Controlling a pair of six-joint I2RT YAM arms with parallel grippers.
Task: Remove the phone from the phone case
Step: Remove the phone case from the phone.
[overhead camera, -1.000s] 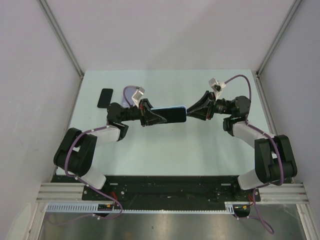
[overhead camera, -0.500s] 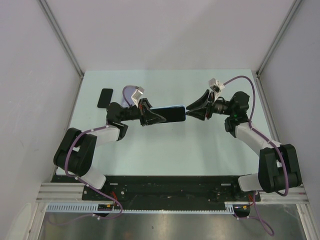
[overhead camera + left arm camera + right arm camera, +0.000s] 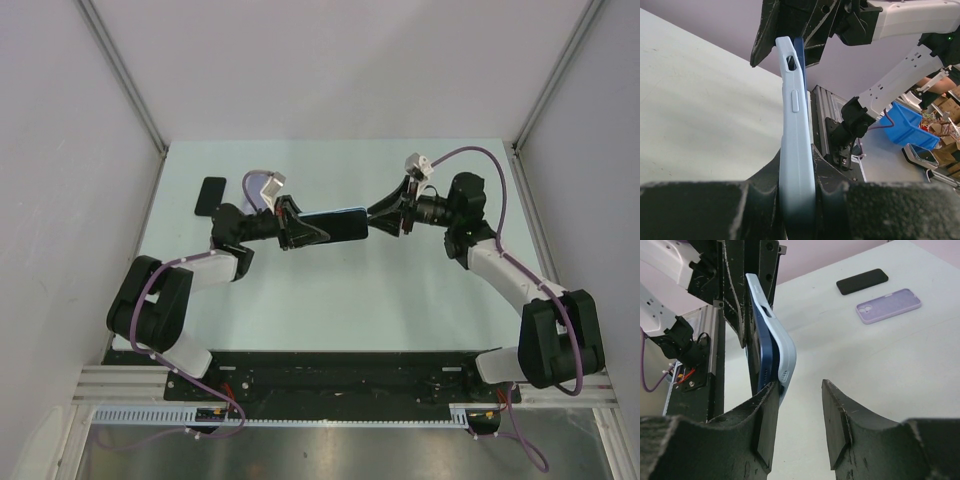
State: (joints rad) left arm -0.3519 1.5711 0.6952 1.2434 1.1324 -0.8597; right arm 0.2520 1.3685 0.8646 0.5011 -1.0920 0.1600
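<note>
A dark blue phone [image 3: 757, 347] sits in a light blue case [image 3: 785, 350] and is held level above the table, shown in the top view [image 3: 337, 225]. My left gripper [image 3: 298, 229] is shut on the left end, its fingers pressing both faces of the case [image 3: 794, 125]. My right gripper [image 3: 800, 405] is open at the right end of the phone. Its left finger [image 3: 762, 415] touches the phone's end where phone and case have parted slightly. Its right finger stands clear. In the top view the right gripper [image 3: 378, 221] meets the phone's right end.
A black phone-shaped slab [image 3: 862, 281] and an empty purple case [image 3: 888, 305] lie on the pale table [image 3: 880, 370] at the far left. The black slab shows in the top view [image 3: 211, 195]. Grey walls enclose the table on three sides.
My right arm has swung toward the far side and its fingers have shifted left onto the phone's right end. The left gripper keeps its hold, nearly still.
</note>
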